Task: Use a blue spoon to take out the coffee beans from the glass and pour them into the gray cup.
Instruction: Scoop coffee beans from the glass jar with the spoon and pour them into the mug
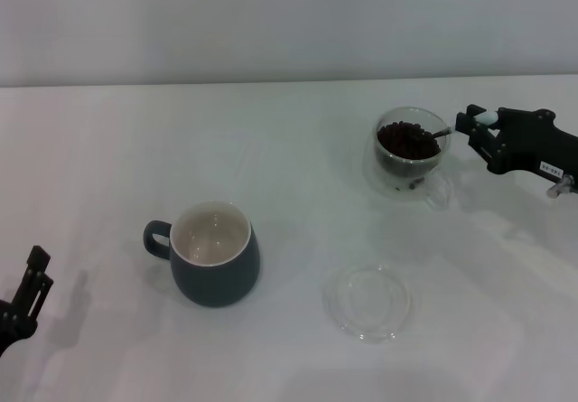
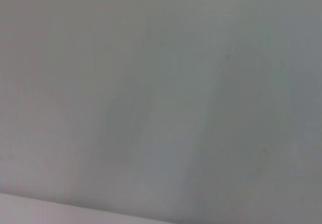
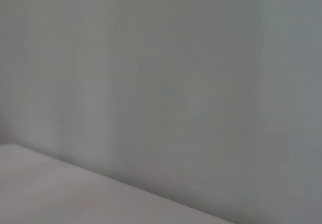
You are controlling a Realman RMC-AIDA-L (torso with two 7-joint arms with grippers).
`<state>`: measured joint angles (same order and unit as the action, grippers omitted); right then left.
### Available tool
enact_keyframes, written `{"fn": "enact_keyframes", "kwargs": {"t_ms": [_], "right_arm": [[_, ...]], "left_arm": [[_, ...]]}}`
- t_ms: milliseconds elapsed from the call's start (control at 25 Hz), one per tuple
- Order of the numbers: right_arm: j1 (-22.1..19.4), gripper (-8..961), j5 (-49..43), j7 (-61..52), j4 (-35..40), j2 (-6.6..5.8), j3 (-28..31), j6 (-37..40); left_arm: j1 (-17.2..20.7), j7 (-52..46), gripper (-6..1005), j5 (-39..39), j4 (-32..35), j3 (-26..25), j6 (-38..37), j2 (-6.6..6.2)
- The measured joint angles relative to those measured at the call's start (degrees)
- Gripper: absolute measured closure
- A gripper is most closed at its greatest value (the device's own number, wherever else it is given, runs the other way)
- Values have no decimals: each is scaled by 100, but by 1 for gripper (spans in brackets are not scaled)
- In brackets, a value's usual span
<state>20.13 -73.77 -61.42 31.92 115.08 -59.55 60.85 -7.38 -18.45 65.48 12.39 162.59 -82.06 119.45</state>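
Observation:
The glass [image 1: 411,152] stands at the back right of the white table, filled with a heap of coffee beans [image 1: 408,139]. My right gripper [image 1: 477,124] is just right of the glass, shut on the pale handle of the blue spoon [image 1: 486,116]. The spoon's metal neck reaches over the rim and its bowl is down in the beans. The gray cup [image 1: 215,255] stands left of centre, handle to the left, its cream inside showing no beans. My left gripper [image 1: 27,289] is parked at the table's front left corner. Both wrist views show only a blank pale surface.
A flat round clear glass saucer [image 1: 368,302] lies on the table in front of the glass, to the right of the gray cup. A pale wall runs behind the table's far edge.

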Motion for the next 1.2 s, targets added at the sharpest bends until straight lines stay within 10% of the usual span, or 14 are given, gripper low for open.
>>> {"fn": "enact_keyframes", "kwargs": {"t_ms": [1200], "right_arm": [[-28, 804, -695, -3182, 283, -216, -36, -188]], "left_arm": [[-36, 43, 299, 0, -8, -24, 1, -18]]}}
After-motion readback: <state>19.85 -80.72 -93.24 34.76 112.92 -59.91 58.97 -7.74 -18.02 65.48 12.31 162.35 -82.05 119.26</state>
